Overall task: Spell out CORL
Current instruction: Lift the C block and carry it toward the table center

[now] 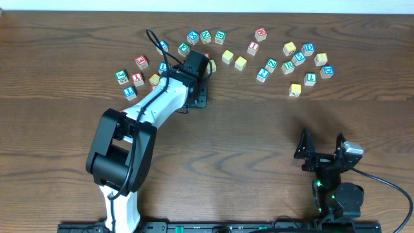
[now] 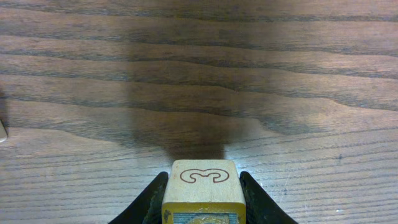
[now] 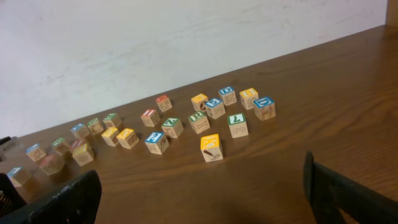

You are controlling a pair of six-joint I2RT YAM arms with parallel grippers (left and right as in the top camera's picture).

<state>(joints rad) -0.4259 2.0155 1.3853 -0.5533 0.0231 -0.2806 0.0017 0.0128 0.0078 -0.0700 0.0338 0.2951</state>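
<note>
The left arm has a white link between 2 big rounded black joint housings, and a thin black cable runs along it (with a free loop near the wrist). The right arm is black, with a grey block and a small green light. The fingers are black.

We see a dark brown table with wavy grain. The pale cube bears a brown outlined figure and a yellow near side. The scattered cubes at the far side show blue, green, red and yellow faces. The left arm is white and black.
</note>
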